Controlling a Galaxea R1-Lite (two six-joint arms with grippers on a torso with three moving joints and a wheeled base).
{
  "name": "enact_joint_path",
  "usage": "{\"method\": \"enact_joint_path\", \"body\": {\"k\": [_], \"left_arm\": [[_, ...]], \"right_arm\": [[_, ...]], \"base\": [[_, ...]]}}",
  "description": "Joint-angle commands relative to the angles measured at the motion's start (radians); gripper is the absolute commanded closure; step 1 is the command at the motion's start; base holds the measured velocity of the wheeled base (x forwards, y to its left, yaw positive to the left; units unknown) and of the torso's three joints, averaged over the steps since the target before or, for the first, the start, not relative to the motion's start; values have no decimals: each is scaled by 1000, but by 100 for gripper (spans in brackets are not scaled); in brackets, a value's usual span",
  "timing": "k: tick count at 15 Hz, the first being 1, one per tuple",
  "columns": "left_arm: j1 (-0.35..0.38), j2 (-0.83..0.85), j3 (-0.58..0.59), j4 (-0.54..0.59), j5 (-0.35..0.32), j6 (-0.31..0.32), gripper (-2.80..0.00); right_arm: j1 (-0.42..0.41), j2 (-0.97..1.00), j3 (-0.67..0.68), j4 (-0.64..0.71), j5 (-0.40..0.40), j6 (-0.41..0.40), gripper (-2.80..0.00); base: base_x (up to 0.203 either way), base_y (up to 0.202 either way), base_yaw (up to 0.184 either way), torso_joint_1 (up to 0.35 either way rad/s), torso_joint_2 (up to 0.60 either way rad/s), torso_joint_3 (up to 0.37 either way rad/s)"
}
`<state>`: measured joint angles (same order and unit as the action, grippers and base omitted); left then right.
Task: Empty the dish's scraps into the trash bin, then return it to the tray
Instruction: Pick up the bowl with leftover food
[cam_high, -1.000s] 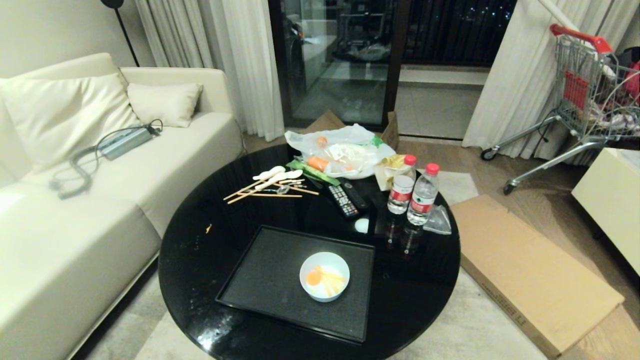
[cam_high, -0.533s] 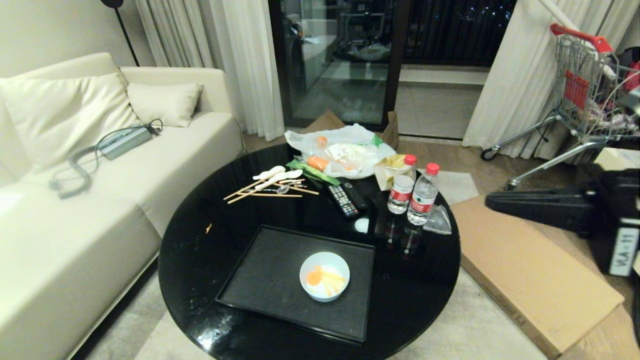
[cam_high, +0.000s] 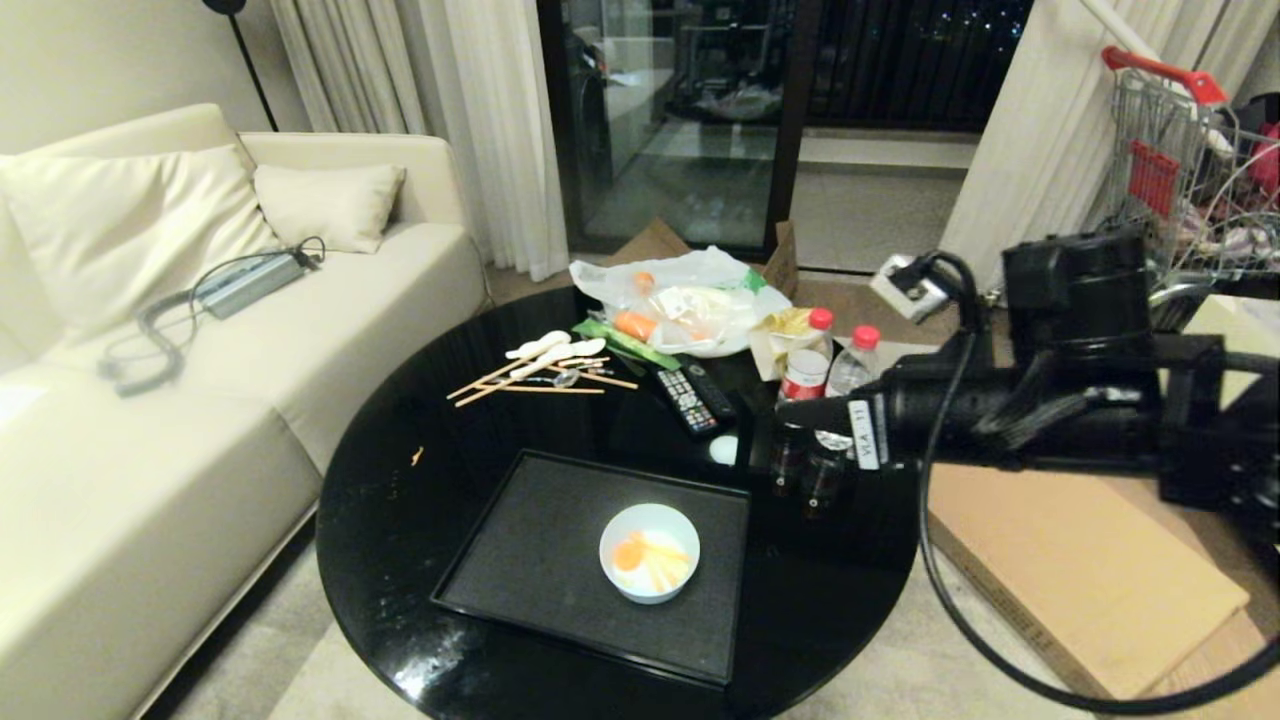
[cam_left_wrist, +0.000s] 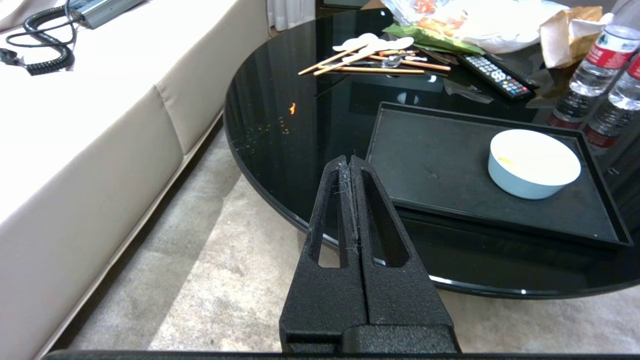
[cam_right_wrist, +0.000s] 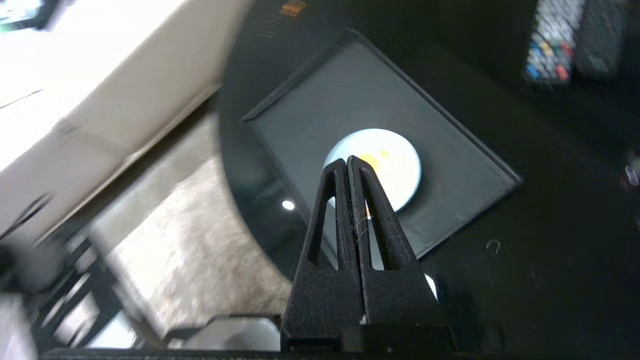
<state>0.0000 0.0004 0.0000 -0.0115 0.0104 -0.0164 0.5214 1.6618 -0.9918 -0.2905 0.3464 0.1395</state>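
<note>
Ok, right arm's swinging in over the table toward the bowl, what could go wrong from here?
Three risks:
1. The right gripper sits right by the two water bottles; a sideways sweep could topple them.
2. Its fingers are shut, so they must open before gripping the dish; otherwise they could shove it across the tray.
3. No trash bin is in view, so carrying the scraps may mean a long move and spills.

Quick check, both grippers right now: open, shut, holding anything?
Left gripper: shut, empty, off the table's edge.
Right gripper: shut, empty, beside the two water bottles.
</note>
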Motion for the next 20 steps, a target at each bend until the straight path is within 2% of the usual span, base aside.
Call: {"method": "enact_joint_path", "body": {"k": [1,4,7,9,11,18,19,20], "left_arm": [[0,0,0,-1,0,0,0],[0,0,0,-1,0,0,0],[0,0,0,-1,0,0,0],[0,0,0,-1,0,0,0],[0,0,0,-1,0,0,0],[0,0,0,-1,0,0,0],[0,0,0,-1,0,0,0],[0,0,0,-1,0,0,0]], "right_arm": [[61,152,-84,4,-126,37,0],[97,270,-184,32,-258,57,0],[104,318,-269,197,-318,55,0],[104,359,-340,348,-390,31,0],[112,409,-391,413,-465,9,0],[173,486,-469,495,-475,-3,0],[181,487,-466,498,-472,-2,-280],[188,490,-464,498,-472,-1,-280]], "base": [[0,0,0,0,0,0],[0,0,0,0,0,0],[0,0,0,0,0,0],[0,0,0,0,0,0],[0,0,0,0,0,0],[0,0,0,0,0,0],[0,0,0,0,0,0],[0,0,0,0,0,0]]}}
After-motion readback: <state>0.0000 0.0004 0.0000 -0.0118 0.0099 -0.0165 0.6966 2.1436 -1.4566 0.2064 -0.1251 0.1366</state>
